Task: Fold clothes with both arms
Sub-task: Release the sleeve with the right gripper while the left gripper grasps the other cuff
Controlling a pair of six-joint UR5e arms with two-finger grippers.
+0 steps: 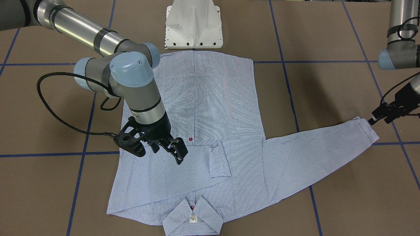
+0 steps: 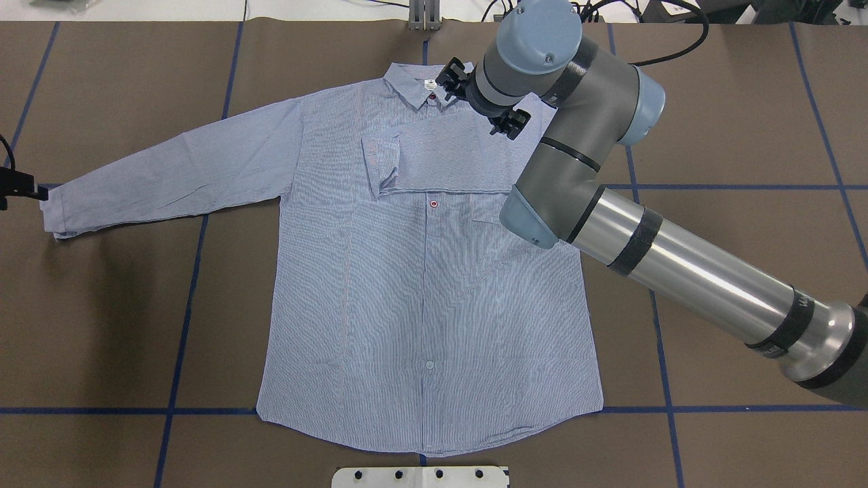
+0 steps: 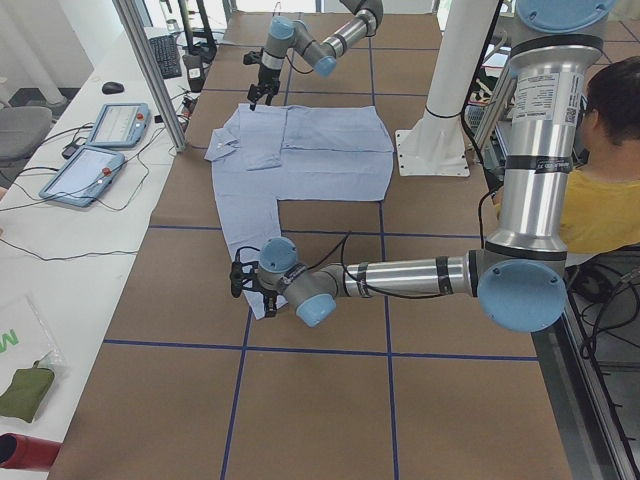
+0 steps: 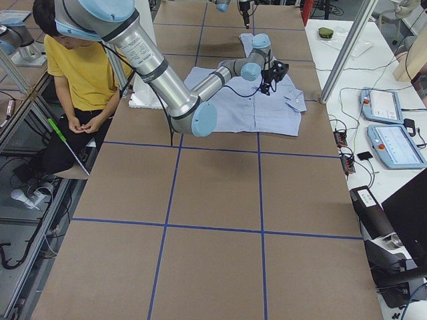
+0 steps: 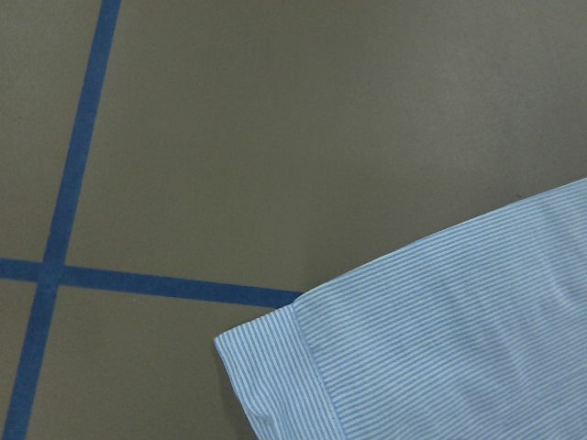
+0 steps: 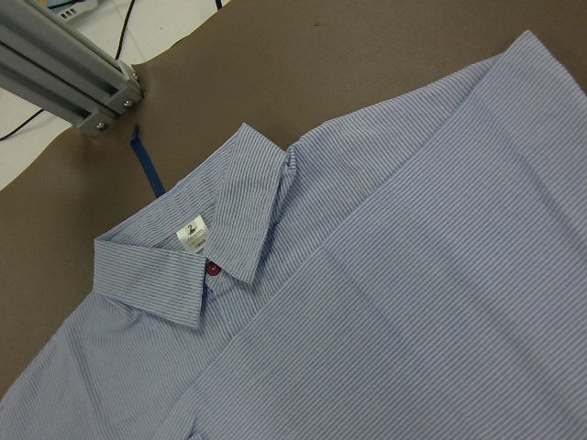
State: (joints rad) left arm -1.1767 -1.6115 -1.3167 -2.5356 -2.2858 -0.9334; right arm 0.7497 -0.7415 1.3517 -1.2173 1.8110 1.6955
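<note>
The blue-and-white striped shirt (image 1: 210, 108) (image 2: 420, 285) lies flat and front up, collar (image 2: 424, 88) (image 6: 211, 266) on the far side from the robot. One sleeve is folded across the chest, its cuff (image 1: 219, 160) (image 2: 380, 163) near the button line. My right gripper (image 1: 167, 152) (image 2: 483, 102) hovers open and empty over that folded sleeve, near the shoulder. The other sleeve (image 2: 169, 176) stretches straight out to the side. My left gripper (image 1: 379, 119) (image 2: 27, 190) sits right beside its cuff (image 1: 366, 129) (image 5: 275, 376) and looks open, holding nothing.
The white pedestal base (image 1: 193, 26) (image 2: 420, 476) stands just behind the shirt's hem. Blue tape lines (image 5: 55, 266) cross the brown table. An aluminium post (image 6: 73, 73) stands beyond the collar. A person in yellow (image 4: 73, 67) sits beside the robot. Tablets (image 3: 90, 150) lie on a side table.
</note>
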